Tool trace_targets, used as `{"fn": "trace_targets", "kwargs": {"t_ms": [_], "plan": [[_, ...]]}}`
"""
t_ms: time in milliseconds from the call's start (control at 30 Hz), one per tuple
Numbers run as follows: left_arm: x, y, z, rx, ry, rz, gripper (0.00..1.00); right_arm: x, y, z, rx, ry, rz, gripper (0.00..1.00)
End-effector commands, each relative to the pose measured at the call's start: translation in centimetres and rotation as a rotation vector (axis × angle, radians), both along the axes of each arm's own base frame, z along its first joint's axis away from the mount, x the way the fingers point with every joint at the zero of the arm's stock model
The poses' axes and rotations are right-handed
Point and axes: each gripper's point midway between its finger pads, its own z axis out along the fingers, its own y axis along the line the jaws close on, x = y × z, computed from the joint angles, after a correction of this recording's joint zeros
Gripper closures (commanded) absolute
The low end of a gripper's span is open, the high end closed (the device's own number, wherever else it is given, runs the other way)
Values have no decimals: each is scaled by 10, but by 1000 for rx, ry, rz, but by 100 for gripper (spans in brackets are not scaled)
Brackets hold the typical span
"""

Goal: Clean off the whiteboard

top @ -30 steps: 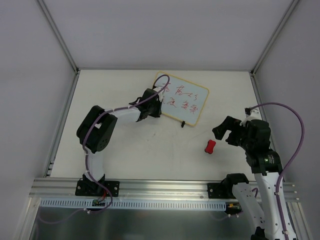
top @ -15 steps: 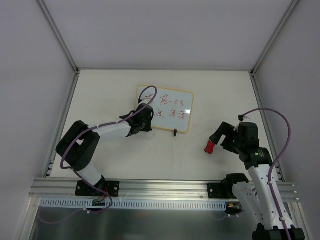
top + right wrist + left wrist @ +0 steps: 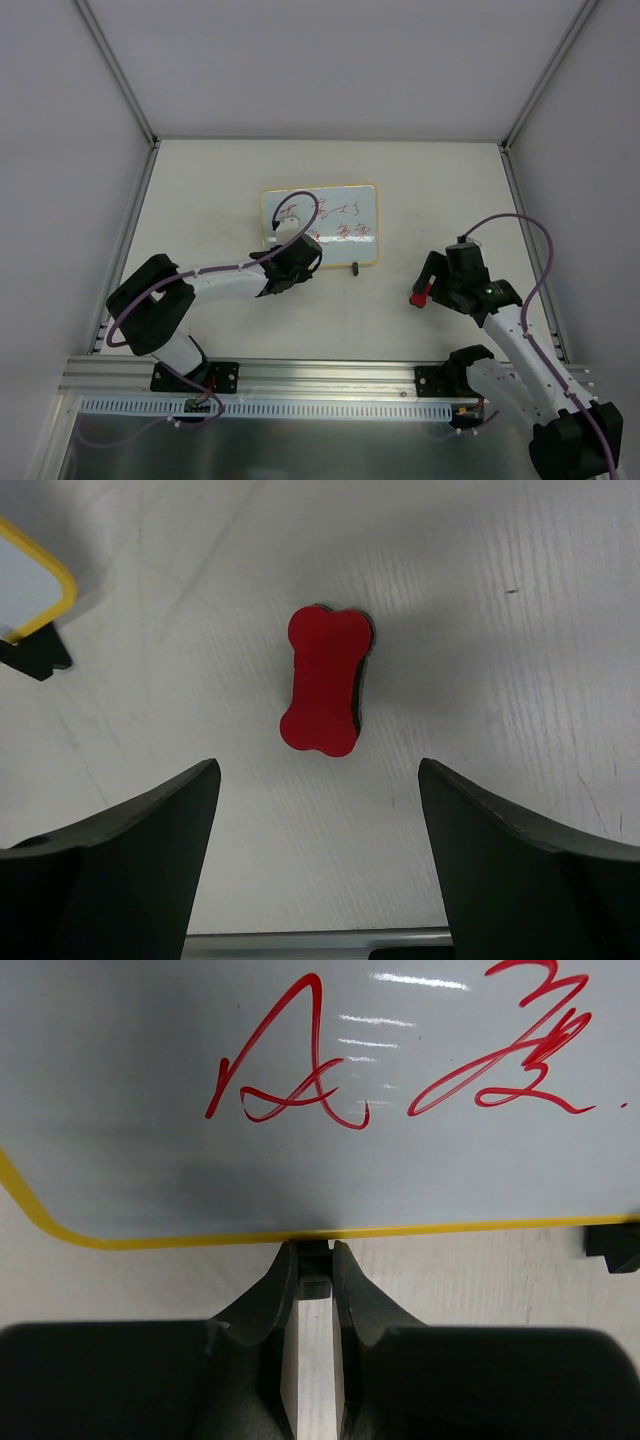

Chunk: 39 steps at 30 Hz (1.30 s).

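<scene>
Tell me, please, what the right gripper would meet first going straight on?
Probably the red eraser, lying centred ahead of the open right gripper on the table; depth is unclear.

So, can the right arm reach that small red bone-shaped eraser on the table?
Probably yes: the right gripper hovers open directly above the red bone-shaped eraser, with only bare white table around it.

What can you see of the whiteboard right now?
The whiteboard is a small glossy white rectangle with a rounded yellow frame, lying flat on the table. Red handwriting covers it, not yet erased. The left gripper is shut on one black clip foot at its near edge; a second foot is free.
</scene>
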Motion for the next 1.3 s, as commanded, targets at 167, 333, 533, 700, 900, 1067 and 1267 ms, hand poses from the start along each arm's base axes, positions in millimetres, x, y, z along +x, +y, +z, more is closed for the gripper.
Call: {"fn": "trace_targets", "kwargs": {"t_ms": [167, 333, 533, 700, 900, 1067, 1267], "plan": [[-49, 9, -26, 48, 159, 28, 100, 17, -1, -17, -115, 62, -104, 17], [-42, 3, -15, 42, 135, 12, 99, 27, 6, -21, -100, 66, -116, 23], [-40, -1, -10, 42, 135, -3, 81, 36, 8, -24, -123, 80, -125, 31], [-38, -3, 0, 35, 120, -15, 50, 37, 7, -31, -134, 102, -142, 36], [-35, -8, 21, 9, 92, -42, 28, 36, 8, -41, -142, 133, -151, 42], [-30, -13, 58, -30, 14, -94, 11, 38, 7, -43, -153, 129, -153, 51], [-17, -5, 116, -18, -143, -169, 1, 38, 7, -50, -164, 154, -147, 52]]}}
